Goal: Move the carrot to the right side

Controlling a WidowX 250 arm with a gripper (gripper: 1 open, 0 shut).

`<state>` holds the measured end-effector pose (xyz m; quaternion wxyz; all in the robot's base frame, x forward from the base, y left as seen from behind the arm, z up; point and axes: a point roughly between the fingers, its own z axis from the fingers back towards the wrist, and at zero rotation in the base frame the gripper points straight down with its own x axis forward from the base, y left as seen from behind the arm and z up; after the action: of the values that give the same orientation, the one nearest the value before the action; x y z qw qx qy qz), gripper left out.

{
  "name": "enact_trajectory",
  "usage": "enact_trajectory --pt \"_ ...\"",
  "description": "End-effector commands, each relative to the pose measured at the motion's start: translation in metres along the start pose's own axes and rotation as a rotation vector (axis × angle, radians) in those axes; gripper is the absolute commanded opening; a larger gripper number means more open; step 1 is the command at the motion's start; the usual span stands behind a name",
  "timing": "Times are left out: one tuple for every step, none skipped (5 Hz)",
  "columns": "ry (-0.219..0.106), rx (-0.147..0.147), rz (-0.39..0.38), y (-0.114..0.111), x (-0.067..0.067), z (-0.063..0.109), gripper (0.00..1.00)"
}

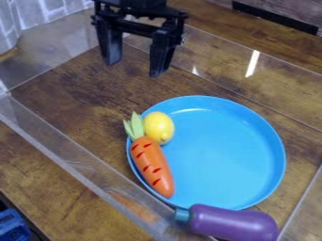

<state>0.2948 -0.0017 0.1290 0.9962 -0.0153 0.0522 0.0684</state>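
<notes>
An orange toy carrot point(153, 166) with dark stripes and a green leafy top lies on the left rim of a blue plate point(239, 151). A yellow lemon point(157, 126) sits against its leafy end. My gripper point(136, 55) hangs open over the wooden table, up and to the left of the plate, well apart from the carrot, with nothing between its black fingers point(161, 56).
A purple eggplant point(231, 223) lies at the plate's front edge. Clear plastic walls point(51, 141) box in the wooden work area on the left and front. The right half of the plate is bare.
</notes>
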Motion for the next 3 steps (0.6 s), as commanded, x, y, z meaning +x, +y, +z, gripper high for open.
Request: enact_trajectory --pt "-0.064 -0.003 -0.03 0.007 0.0096 0.019 1.0" --pt "-0.05 0.008 -0.081 0.0077 0.012 0.0179 1.0" --pt "-0.033 0.01 -0.111 0.0073 0.0119 0.0167 1.0"
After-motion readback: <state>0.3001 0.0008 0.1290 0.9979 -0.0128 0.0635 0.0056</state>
